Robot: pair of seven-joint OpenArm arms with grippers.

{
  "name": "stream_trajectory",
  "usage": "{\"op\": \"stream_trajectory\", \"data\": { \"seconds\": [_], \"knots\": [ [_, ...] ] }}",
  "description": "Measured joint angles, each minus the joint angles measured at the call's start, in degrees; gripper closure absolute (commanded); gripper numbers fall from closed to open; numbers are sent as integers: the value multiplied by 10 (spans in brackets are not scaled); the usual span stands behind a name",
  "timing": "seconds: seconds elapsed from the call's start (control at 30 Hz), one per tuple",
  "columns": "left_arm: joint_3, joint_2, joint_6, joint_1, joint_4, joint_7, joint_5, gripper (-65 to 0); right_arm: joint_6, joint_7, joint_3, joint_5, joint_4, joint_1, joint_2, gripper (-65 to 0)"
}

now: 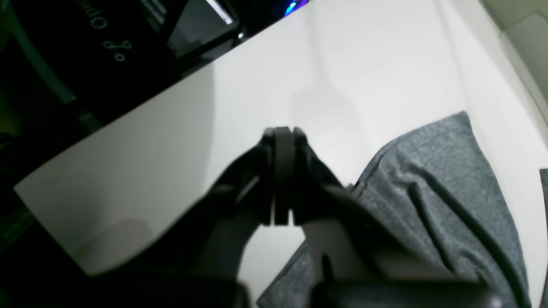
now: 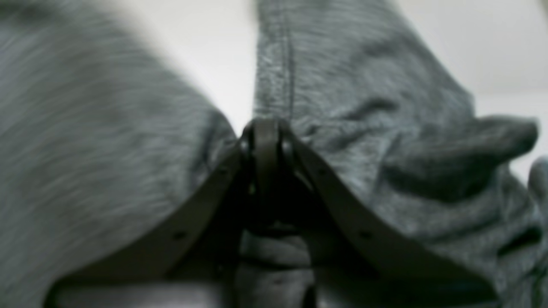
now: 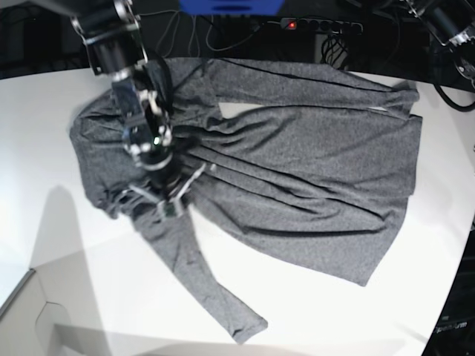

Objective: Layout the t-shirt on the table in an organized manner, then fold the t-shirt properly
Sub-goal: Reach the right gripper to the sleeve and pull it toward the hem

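The charcoal-grey t-shirt (image 3: 312,163) lies spread over the white table (image 3: 334,319), wrinkled, with one long sleeve trailing toward the front edge and the other along the back. My right gripper (image 3: 169,208) is down on the shirt's left part, near where the front sleeve starts. In the right wrist view it (image 2: 265,126) is shut, and bunched fabric (image 2: 364,85) gathers at its tips. In the left wrist view my left gripper (image 1: 282,130) hangs shut and empty over bare table (image 1: 342,64), with a corner of the shirt (image 1: 449,192) beside it.
Dark equipment and cables run behind the table's far edge, including a power strip (image 3: 312,24) with a red light. The left arm's body (image 3: 449,26) sits at the back right corner. The tabletop curves away at the right (image 3: 453,297).
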Motion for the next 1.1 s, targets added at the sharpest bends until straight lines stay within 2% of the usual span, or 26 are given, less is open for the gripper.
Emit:
{"op": "stream_trajectory", "data": {
  "seconds": [0.07,0.2,0.37,0.43,0.5,0.57,0.73,0.8,0.93,1.1],
  "knots": [
    [0,0,0,0,0,0,-2,-5,-1,-15,-26,0,54,-23,9,0],
    [23,-1,0,-4,0,0,0,-5,1,-11,-28,1,128,-42,19,0],
    [24,0,0,-5,0,0,-2,-5,0,-13,-6,1,132,-13,19,0],
    [23,0,0,-2,0,1,0,-5,-3,-14,-2,0,85,34,12,0],
    [21,0,0,0,0,-1,-1,-5,-11,-9,2,-2,19,87,-16,0],
    [22,0,-2,8,3,-1,-8,-5,-2,-9,-2,2,-66,145,-45,0],
    [18,-1,2,24,5,0,-2,-5,-2,-7,-2,0,-306,270,-95,0],
    [20,-2,0,29,5,-3,-7,-5,-3,20,-2,1,-376,308,-108,0],
    [19,-2,0,39,5,0,-4,-5,-3,92,-2,1,-426,335,-109,0],
    [19,-2,0,37,5,-1,-4,-5,-5,97,-2,1,-427,333,-99,0]
  ]
}}
